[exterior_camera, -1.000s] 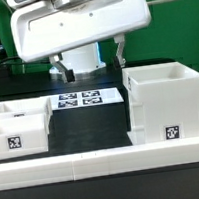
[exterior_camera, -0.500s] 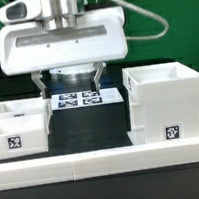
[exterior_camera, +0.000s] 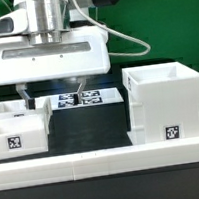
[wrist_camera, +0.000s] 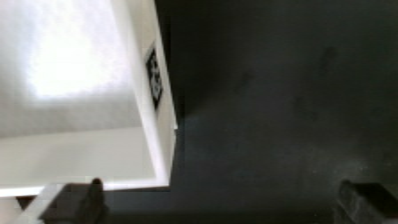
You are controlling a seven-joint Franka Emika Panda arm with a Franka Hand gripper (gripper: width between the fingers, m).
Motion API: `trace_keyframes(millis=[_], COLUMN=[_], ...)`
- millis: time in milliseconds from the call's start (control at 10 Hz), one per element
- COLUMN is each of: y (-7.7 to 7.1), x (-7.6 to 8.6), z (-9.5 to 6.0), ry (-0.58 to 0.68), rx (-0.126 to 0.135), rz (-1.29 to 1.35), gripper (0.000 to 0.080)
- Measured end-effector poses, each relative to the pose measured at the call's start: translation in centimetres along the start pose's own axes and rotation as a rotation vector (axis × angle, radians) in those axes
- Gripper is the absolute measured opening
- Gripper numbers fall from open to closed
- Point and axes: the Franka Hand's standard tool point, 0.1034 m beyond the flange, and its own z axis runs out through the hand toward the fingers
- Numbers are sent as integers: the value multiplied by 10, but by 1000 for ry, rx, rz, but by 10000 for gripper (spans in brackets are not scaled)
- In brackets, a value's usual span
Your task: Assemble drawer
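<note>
Pincer (exterior_camera: 50, 93) is hanging released, jaws wide, above the right edge of the far shallow white plastic tray (exterior_camera: 37, 114), at the exterior view's left.

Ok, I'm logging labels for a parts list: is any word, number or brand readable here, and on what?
No words, numbers or brands can be read in either view.
On the tall shell: two black-and-white square tags, pattern only.
On the front tray: the same kind of tag, no text.
On the marker board: pattern tags only.
</note>
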Motion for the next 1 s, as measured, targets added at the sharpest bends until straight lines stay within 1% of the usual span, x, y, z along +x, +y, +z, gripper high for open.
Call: trace_keyframes(millis=[100, 200, 300, 400, 500, 600, 900, 1000], y=[3, 13, 16, 14, 5, 2, 4, 6], x=[-3, -3, -9, -15, -21, -18, -26, -28], z=[-1, 1, 5, 9, 13, 15, 28, 31], ry=[-61, -73, -66, -80, -165, -181, -189, -182], rx=[28, 28, 16, 18, 53, 60, 53, 45], rz=[6, -22, -21, -20, -11, -11, -17, -17], gripper=[649, 649, 649, 649, 649, 649, 649, 649])
